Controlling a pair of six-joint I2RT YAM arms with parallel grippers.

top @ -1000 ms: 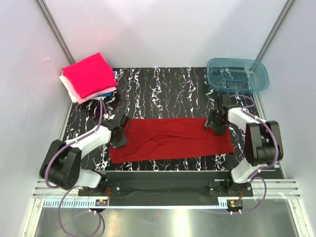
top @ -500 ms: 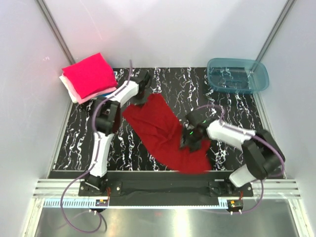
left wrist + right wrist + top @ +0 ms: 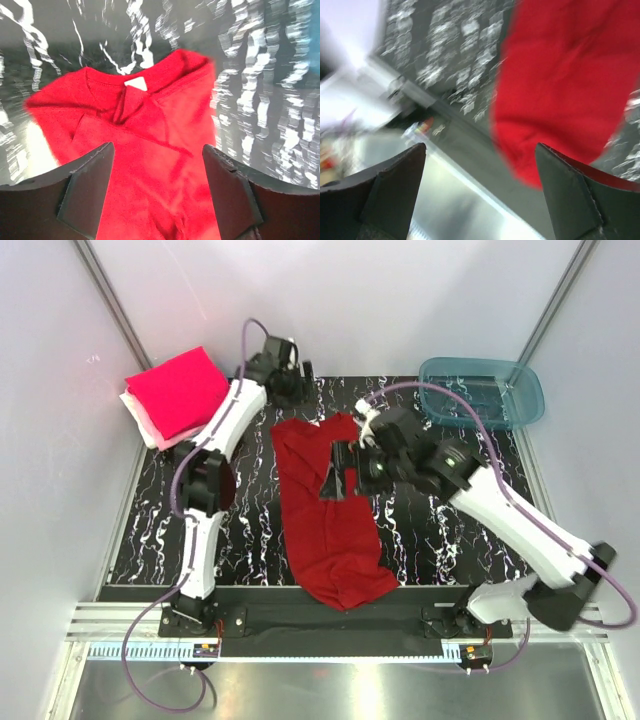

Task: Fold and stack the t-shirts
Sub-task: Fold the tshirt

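The dark red t-shirt [image 3: 325,510] lies stretched lengthwise down the middle of the marbled mat, collar at the far end and hem near the front edge. In the left wrist view its collar and white label [image 3: 136,83] show, with loose folds below. My left gripper [image 3: 300,380] hovers open at the far edge just beyond the collar, its fingers [image 3: 87,187] holding nothing. My right gripper [image 3: 342,468] hangs open above the shirt's upper right edge, its fingers [image 3: 390,195] empty, with the shirt's cloth [image 3: 560,100] below it. The folded t-shirts [image 3: 178,392] sit stacked at the far left, magenta on top.
A teal see-through tub [image 3: 482,392] stands at the far right corner. White walls close in the left, right and back. The black base bar and metal rail [image 3: 330,640] run along the near edge, with cables looping from both arms.
The red shirt went from lying crosswise to lying lengthwise. Both grippers opened and let it go. The left arm stretched to the far edge; the right arm rose over the shirt's top.
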